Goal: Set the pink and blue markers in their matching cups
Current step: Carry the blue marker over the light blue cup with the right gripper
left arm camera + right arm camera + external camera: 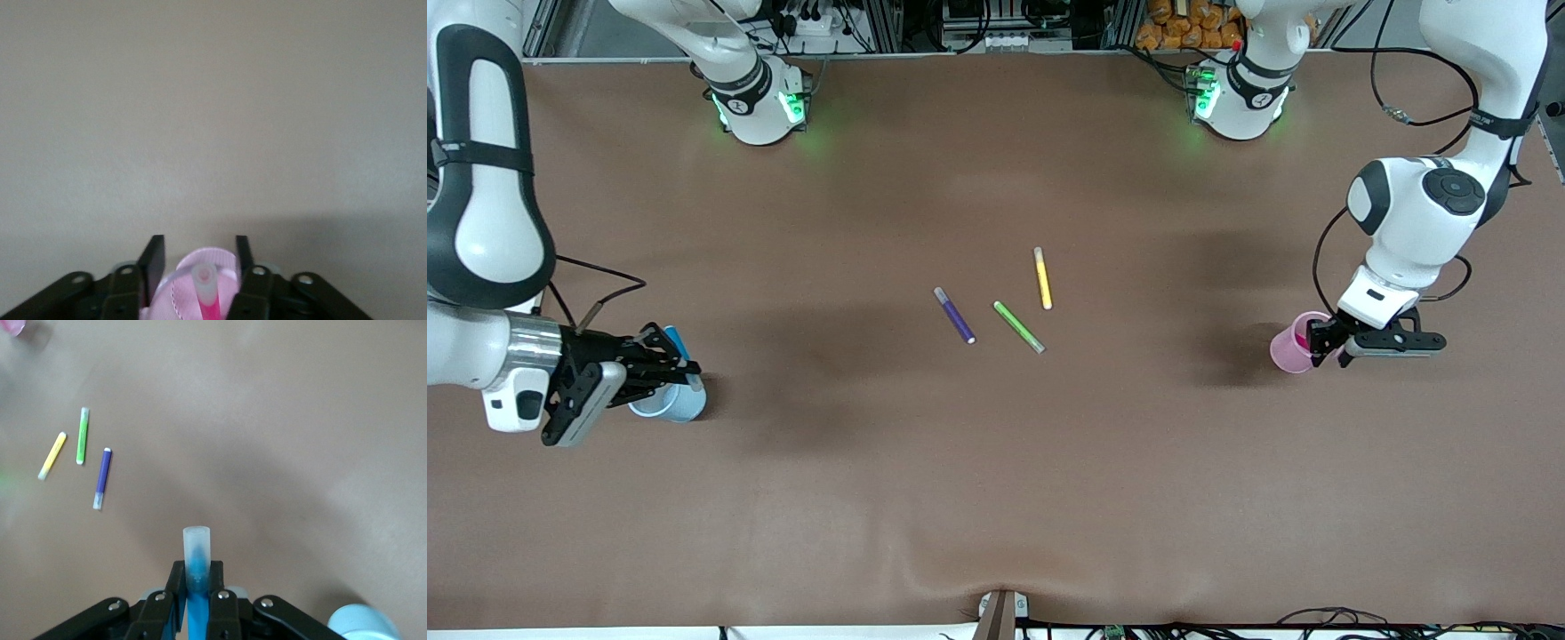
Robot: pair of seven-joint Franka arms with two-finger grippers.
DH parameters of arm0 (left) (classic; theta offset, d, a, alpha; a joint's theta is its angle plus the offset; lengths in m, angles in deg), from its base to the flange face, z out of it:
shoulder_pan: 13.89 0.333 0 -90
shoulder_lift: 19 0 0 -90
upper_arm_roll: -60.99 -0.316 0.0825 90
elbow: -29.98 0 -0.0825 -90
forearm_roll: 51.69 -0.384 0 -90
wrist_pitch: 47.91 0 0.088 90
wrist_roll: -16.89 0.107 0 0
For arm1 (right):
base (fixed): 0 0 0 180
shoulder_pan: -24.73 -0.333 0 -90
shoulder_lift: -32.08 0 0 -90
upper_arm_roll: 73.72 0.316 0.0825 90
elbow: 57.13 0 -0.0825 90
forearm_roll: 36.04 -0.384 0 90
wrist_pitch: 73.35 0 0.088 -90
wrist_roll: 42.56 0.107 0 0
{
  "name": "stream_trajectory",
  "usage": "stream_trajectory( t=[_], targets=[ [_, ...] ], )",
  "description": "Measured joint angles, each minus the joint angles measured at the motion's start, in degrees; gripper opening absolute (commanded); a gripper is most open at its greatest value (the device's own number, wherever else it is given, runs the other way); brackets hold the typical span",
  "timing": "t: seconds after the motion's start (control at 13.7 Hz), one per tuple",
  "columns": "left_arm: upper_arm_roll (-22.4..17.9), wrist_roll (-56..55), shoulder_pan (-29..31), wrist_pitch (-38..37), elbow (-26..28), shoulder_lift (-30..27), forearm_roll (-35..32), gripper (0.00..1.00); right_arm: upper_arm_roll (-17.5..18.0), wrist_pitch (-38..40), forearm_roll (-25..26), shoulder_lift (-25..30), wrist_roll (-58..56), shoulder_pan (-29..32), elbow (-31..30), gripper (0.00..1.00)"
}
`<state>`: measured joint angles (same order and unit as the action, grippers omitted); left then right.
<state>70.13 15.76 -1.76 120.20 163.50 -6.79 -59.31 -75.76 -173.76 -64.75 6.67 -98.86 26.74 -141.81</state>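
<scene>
The blue marker [197,577] is pinched in the right end effector [669,363] over the blue cup [679,402], not yet released. The pink marker [208,297] stands inside the pink cup [1289,343], between the left end effector's [1325,341] parted fingers. Spare markers [1014,307] lie midway between the cups on the surface [996,498].

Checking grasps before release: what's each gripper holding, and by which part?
Right gripper is shut on the blue marker mid-barrel, beside the blue cup. Left gripper has the pink marker between open fingers, over the pink cup.
</scene>
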Motion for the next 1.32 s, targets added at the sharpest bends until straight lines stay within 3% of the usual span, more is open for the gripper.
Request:
stream_trajectory(
  t=[0.29,0.88,1.32],
  targets=[
    [0.0,3.2,0.0,-1.6,-4.7,0.0,0.0,1.00,0.0,0.2,-0.8,0.0,-9.4,2.2,-0.6,0.00],
    [3.2,3.6,0.0,-30.9,-23.2,-0.6,0.0,1.00,-0.1,-4.2,-8.9,-1.6,-33.2,7.3,-1.4,0.00],
    [4.1,3.3,0.1,-44.3,-30.6,-2.0,3.3,1.00,-0.1,-4.6,-16.2,-5.8,-51.5,10.5,-1.6,0.00]
  ],
)
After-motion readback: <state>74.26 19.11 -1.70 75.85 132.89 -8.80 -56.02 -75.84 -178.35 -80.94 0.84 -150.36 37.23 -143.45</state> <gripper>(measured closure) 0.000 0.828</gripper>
